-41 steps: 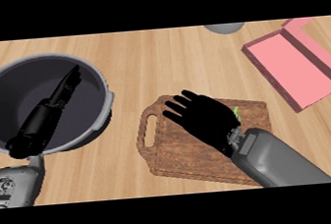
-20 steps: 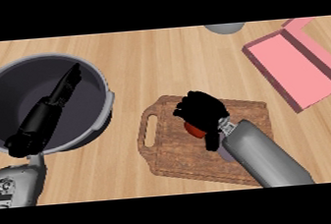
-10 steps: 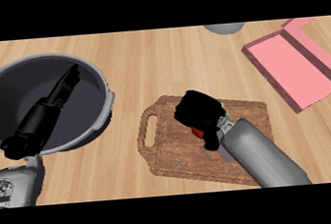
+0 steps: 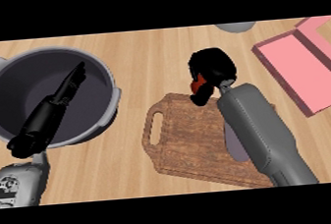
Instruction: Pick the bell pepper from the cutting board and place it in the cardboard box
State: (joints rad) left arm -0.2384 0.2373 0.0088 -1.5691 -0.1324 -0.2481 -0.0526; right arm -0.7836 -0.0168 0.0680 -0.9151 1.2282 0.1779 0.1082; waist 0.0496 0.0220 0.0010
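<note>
My right hand (image 4: 212, 71) is curled round a red bell pepper (image 4: 198, 84), of which only a small red patch shows under the fingers. The hand hangs over the counter just beyond the far edge of the brown wooden cutting board (image 4: 192, 136). The pink cardboard box (image 4: 307, 68) lies open at the right, apart from the hand. My left hand (image 4: 49, 113) shows over the grey pot, fingers straight and still.
A large grey pot (image 4: 20, 81) stands at the left. A grey round object (image 4: 236, 26) shows at the far edge. My right forearm (image 4: 261, 136) covers the board's right part.
My right hand shut on the pepper on the board, then lifted it up and away past the board's far edge. The left hand has stayed still.
</note>
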